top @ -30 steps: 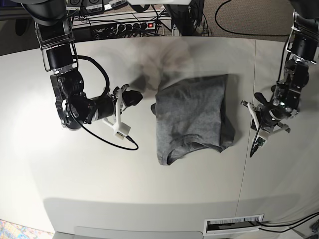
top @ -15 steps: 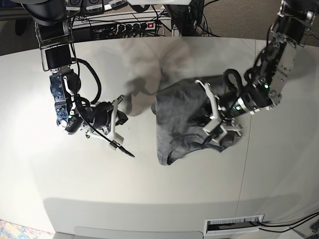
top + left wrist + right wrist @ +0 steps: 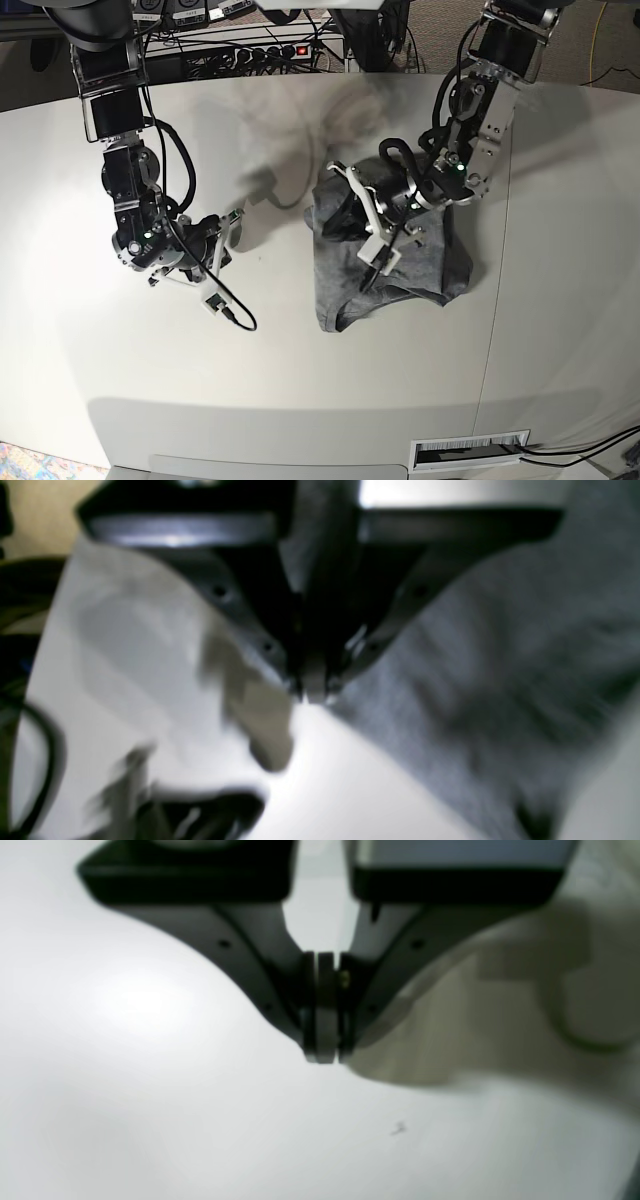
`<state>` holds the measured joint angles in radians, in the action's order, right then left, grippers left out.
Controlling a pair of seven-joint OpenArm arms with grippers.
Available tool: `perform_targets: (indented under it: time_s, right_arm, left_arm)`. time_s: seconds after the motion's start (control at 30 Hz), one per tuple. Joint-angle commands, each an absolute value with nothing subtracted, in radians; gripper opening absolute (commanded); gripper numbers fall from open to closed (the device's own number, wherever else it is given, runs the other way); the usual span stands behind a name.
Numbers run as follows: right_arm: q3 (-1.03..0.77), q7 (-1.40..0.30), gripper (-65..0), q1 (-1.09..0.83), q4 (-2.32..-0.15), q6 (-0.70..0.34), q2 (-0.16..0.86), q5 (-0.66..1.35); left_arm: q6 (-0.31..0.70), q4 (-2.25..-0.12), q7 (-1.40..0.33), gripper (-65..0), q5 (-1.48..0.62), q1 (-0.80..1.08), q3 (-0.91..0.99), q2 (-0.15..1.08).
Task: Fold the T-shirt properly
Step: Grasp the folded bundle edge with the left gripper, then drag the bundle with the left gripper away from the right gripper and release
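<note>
A grey T-shirt lies partly folded at the middle of the white table. My left gripper is over the shirt's left part. In the left wrist view it is shut and holds nothing, and the grey T-shirt lies beyond the fingers. My right gripper is left of the shirt and apart from it, low over bare table. In the right wrist view it is shut and holds nothing.
A power strip and cables lie along the table's back edge. A table seam runs down the right side. A slot with a label sits at the front edge. A thin cable hangs from my right wrist.
My left arm swung in from the right side, reached across the shirt and rose, its gripper still shut. My right gripper drew back to the left and down, away from the shirt.
</note>
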<state>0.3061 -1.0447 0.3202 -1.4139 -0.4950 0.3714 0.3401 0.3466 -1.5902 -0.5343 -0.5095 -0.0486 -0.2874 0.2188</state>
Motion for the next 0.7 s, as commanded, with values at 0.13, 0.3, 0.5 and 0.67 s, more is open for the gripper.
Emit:
perform_targets:
  time_s: [0.13,0.3,0.5,0.67]
  right_arm:
    - [0.192,-1.051,-65.0,0.349,-1.520,-0.489,0.383,0.364]
    - [0.064,-1.108,-65.0,0.346,-1.550,-0.490,0.383,0.478]
    - [0.018,-1.107,-65.0,0.300,-1.551,-0.490,0.416,0.525]
    - [0.018,-1.106,-65.0,0.282,-1.552,-0.490,0.432,0.529]
  left_arm:
    - [0.369,-1.481,-0.489,-65.0,-0.462,-0.038,-0.283,0.239]
    - [0.368,-1.466,-0.424,-65.0,-0.317,-0.007,-0.283,0.269]
    - [0.367,-1.454,-0.359,-65.0,-0.281,-0.008,-0.283,0.368]
    - [0.368,-1.404,-0.313,-65.0,-0.279,-0.045,-0.283,0.433]
